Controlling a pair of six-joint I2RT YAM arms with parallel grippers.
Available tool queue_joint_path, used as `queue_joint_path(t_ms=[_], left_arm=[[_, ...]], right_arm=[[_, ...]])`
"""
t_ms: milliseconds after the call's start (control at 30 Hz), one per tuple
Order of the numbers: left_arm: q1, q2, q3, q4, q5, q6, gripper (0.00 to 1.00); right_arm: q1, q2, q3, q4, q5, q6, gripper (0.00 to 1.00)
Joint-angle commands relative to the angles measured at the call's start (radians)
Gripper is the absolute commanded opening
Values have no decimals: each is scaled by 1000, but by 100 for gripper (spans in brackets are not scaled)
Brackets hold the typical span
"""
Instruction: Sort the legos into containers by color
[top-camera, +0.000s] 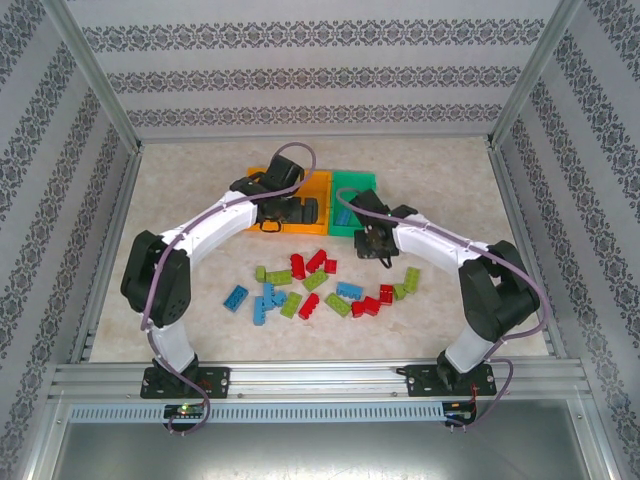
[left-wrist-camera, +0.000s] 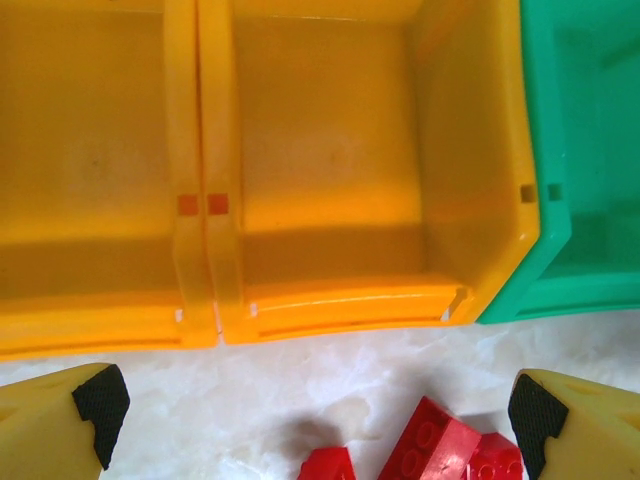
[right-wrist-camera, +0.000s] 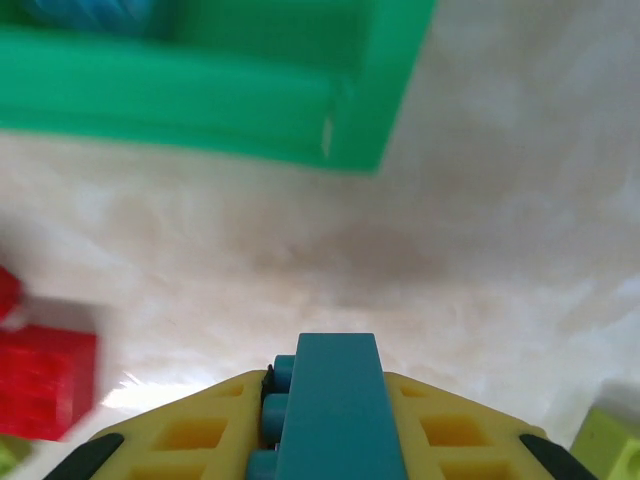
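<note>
Three containers stand in a row at the back: two orange bins (top-camera: 318, 190) (left-wrist-camera: 320, 170) and a green bin (top-camera: 356, 184) (right-wrist-camera: 200, 95). Several red, blue and lime green legos (top-camera: 318, 285) lie scattered on the table in front of them. My left gripper (top-camera: 290, 213) (left-wrist-camera: 318, 415) hangs open over the orange bins, with nothing between its black pads (left-wrist-camera: 100, 405). My right gripper (top-camera: 375, 243) (right-wrist-camera: 325, 400) is shut on a blue lego (right-wrist-camera: 330, 420), held above the table in front of the green bin.
Something blue (right-wrist-camera: 95, 10) lies blurred inside the green bin. A red lego (right-wrist-camera: 40, 380) and a lime one (right-wrist-camera: 610, 440) lie beside the right gripper. Metal frame rails (top-camera: 320, 378) run along the near edge, and patterned walls enclose the table.
</note>
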Motion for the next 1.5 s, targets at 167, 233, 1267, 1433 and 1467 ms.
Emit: queue_joint_path(t_ms=[167,233,1267,1433,1467], left_arm=[[14,-99,-125,3,-42,0,99],[14,-111,-162,8,-45,-7,99],[-147,-80,-231,69,140,483,92],[-165,-31,-214,51,158,519,87],[-168,-20,-208,48,154,522,86]], right_arm=[[-69,76,219,25,-61,-48,26],[-84,124,270,27,-64,-58,26],[-158,168,325,75,-111,-67,62],[-208,102,233,99,-120,-51,63],[-216,88,216,102,-118,-51,63]])
